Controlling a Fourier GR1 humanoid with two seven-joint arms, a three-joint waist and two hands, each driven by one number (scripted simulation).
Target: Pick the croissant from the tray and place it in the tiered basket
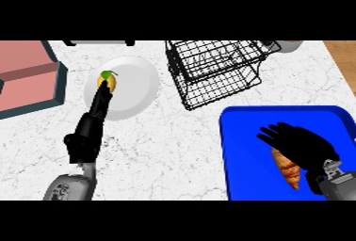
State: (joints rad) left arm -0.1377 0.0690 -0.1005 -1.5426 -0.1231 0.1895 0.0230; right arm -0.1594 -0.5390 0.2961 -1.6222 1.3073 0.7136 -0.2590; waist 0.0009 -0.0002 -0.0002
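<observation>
A golden-brown croissant lies on the blue tray at the lower right. My right hand is over it with fingers spread and slightly bent, pointing up-left; the palm hides the croissant's upper part. I cannot tell whether the hand touches it. The black wire tiered basket stands just beyond the tray at the top centre, with nothing visible in it. My left hand stretches straight out over a white plate, fingertips at a yellow fruit with a green leaf.
A pink block with a teal frame sits at the left edge. A pale round object shows behind the basket. The counter's wooden edge runs along the top right. White marble lies between plate and tray.
</observation>
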